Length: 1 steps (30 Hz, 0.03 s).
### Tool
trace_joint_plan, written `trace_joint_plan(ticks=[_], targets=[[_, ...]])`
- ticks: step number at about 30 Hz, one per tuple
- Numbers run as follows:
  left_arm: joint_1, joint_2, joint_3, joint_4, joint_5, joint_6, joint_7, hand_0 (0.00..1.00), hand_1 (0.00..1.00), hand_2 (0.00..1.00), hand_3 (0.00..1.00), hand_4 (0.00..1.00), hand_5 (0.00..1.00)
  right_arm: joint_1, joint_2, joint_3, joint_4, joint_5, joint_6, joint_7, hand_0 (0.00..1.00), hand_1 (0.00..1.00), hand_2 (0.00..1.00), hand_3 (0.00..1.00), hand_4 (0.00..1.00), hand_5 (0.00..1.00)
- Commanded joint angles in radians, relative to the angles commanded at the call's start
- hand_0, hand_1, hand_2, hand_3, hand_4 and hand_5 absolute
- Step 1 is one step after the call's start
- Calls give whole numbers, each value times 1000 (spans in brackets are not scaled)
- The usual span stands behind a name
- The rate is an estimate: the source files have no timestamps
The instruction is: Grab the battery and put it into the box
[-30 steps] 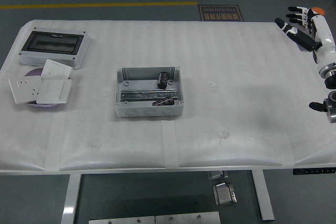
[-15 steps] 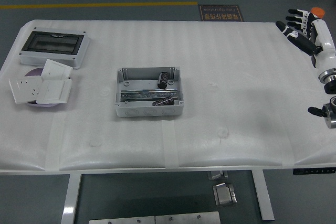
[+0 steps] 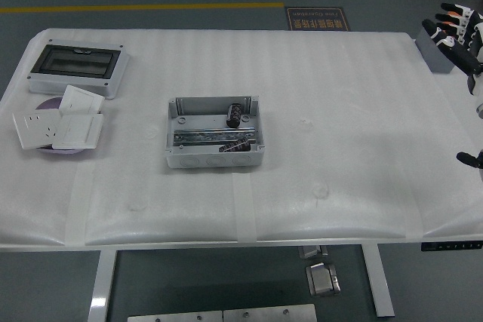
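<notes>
Bare table right of box; left side cluttered.

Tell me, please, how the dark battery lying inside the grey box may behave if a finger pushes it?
The battery looks like a short cylinder lying on its side, so it would probably roll rather than slide. The walls of the box should stop it soon. It seems rigid and small, so likely hard to pinch between big fingers.

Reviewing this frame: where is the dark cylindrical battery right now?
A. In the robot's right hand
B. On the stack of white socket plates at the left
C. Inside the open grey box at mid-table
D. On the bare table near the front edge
C. The battery lies inside the open grey box, near its upper right corner, while the right hand is far off at the table's right edge, fingers spread and holding nothing.
</notes>
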State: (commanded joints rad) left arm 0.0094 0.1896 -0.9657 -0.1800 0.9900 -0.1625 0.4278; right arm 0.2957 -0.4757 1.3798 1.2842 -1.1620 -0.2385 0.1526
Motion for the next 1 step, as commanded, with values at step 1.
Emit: trace_joint_plan(ticks=[1], targets=[[-1,2,2,0,-2,2,1,603,646,490,556,640,240,-2,1,1,0,1,0,0,863,749,737,786,998,511]])
